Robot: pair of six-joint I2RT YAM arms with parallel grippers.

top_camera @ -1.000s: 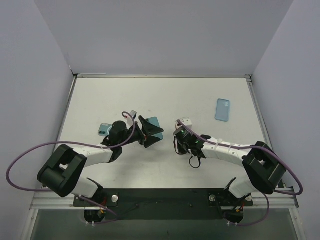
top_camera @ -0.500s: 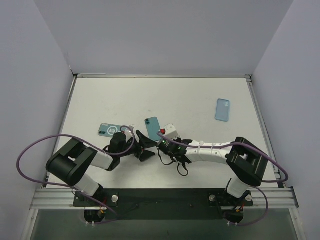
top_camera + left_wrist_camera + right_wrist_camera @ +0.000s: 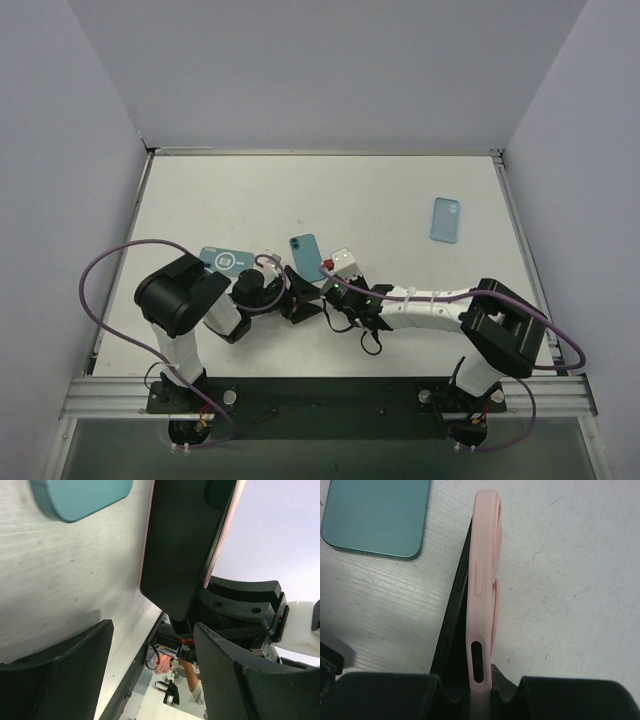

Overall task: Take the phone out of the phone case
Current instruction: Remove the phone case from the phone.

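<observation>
Pink case [image 3: 483,580] (wrist views only), phone [image 3: 451,640] perhaps partly out

There are two teal rectangular slabs [image 3: 303,248] [image 3: 226,261], one pale blue rectangular slab [image 3: 446,219], one pink silicone case [image 3: 482,595] (plus one black phone [image 3: 451,635]).

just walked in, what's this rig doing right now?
The right tool grips a pink case held on edge, with the dark phone partly out of it. The left tool is open and lined up on the phone, not yet gripping it.
</observation>
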